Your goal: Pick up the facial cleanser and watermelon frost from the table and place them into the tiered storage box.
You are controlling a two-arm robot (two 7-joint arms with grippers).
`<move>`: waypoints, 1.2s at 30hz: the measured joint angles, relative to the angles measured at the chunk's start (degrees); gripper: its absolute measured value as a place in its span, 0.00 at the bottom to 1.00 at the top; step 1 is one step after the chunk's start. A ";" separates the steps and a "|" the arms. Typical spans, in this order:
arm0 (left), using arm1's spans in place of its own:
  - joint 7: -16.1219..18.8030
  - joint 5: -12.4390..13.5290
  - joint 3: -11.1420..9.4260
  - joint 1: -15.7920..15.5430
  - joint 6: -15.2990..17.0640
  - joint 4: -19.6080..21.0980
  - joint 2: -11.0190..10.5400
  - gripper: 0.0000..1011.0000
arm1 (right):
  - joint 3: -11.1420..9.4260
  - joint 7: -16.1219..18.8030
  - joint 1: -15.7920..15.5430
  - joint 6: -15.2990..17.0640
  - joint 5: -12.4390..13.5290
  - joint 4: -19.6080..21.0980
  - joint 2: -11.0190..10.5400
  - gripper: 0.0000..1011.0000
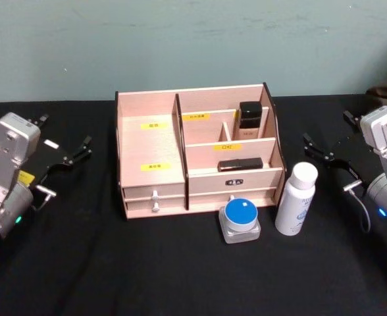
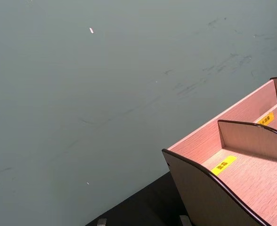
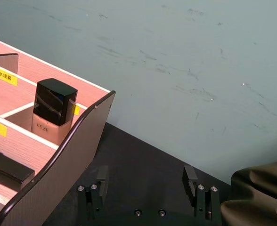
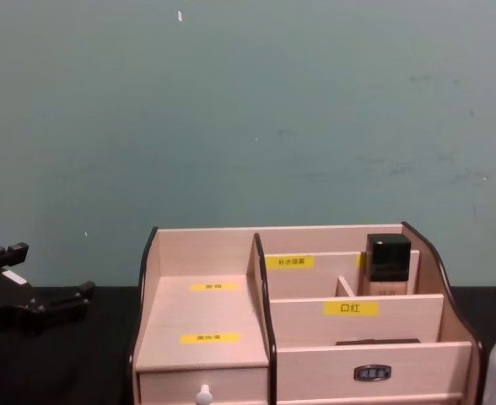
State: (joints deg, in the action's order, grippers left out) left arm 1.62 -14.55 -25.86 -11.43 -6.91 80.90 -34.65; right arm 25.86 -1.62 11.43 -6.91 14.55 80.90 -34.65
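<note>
Status — nothing stowed yet. Facial cleanser [image 1: 297, 199] and watermelon frost [image 1: 240, 220]: on the surface [image 1: 114, 263], near right of tiered storage box [image 1: 151, 141]. Left claw [image 1: 62, 135], right claw [image 1: 326, 128]: spread wide, empty — both placements outstanding.

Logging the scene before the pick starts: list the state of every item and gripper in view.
Tiered storage box: upright on table, drawers shut.
White bottle: upright on table, capped, outside the box.
Blue-lidded jar: on table before the box, lid on.
Black-capped bottle: upright in back right compartment.
Flat black item: lying in middle right compartment.
Left gripper: jaws open, empty.
Right gripper: jaws open, empty.
</note>
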 joint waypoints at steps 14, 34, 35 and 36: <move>0.00 0.00 0.00 0.00 0.00 0.00 0.00 0.99 | 0.00 0.00 0.00 0.00 0.00 0.00 0.00 0.99; 0.00 0.00 0.00 0.00 0.00 0.00 0.00 0.99 | 0.00 0.00 0.00 0.00 0.00 0.00 0.00 0.99; 0.00 0.00 0.00 0.00 0.00 0.00 0.00 0.99 | 0.00 0.00 0.00 0.00 0.00 0.00 0.00 0.99; 0.00 0.00 0.00 0.00 0.00 0.00 0.00 0.99 | -0.26 0.54 0.02 0.30 0.08 0.24 0.08 0.99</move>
State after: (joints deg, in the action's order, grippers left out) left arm 1.62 -14.55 -25.86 -11.43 -6.91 80.90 -34.64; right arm 25.60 -1.08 11.45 -6.60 14.63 81.14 -34.57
